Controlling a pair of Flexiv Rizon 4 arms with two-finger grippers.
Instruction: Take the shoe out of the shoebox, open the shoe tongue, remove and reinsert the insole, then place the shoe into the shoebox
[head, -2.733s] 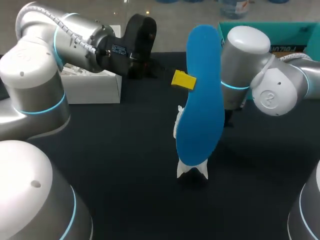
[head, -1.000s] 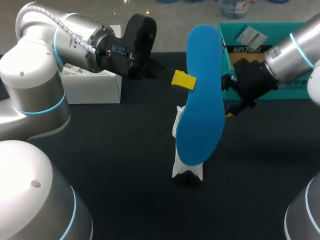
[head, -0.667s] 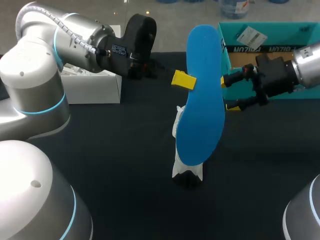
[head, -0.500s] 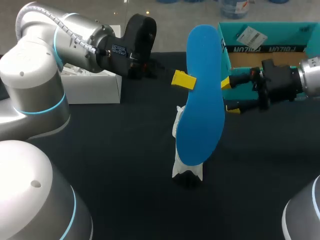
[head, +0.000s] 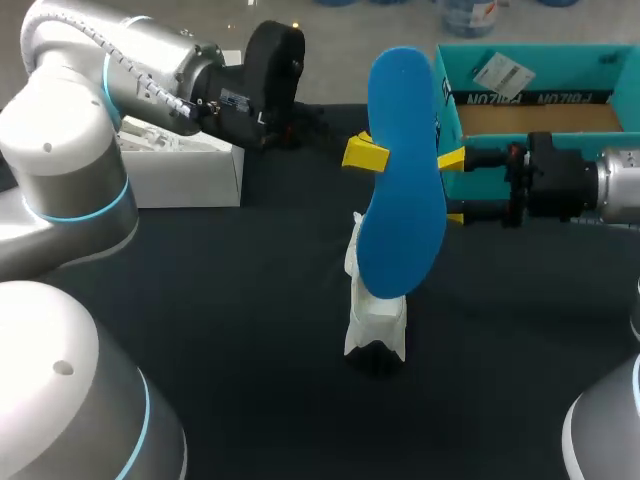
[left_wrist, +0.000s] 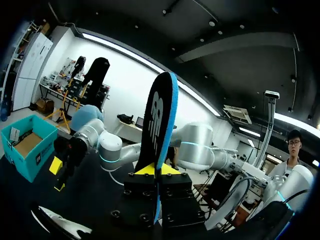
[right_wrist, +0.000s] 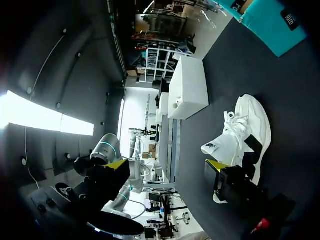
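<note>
A blue insole (head: 400, 190) stands upright in mid-air, and my left gripper (head: 365, 156) is shut on its upper part. In the left wrist view the insole (left_wrist: 161, 120) rises edge-on from between the shut fingers of the left gripper (left_wrist: 157, 170). The white shoe (head: 374, 318) lies on the black table below it, partly hidden by the insole. My right gripper (head: 452, 188) is level with the insole's right edge, open and holding nothing. In the right wrist view the shoe (right_wrist: 242, 135) lies ahead of the open right gripper (right_wrist: 167, 165). The teal shoebox (head: 530, 70) stands open at the back right.
A white box (head: 185, 170) sits at the back left under my left arm, also seen as the white box (right_wrist: 190, 87) past the shoe. The shoebox (left_wrist: 25, 145) shows far off beside my right arm. Dark tabletop (head: 250, 330) stretches across the front.
My right arm has swung out from behind the insole and turned its open gripper level toward the insole's right edge. The left gripper and insole stayed at about the same height.
</note>
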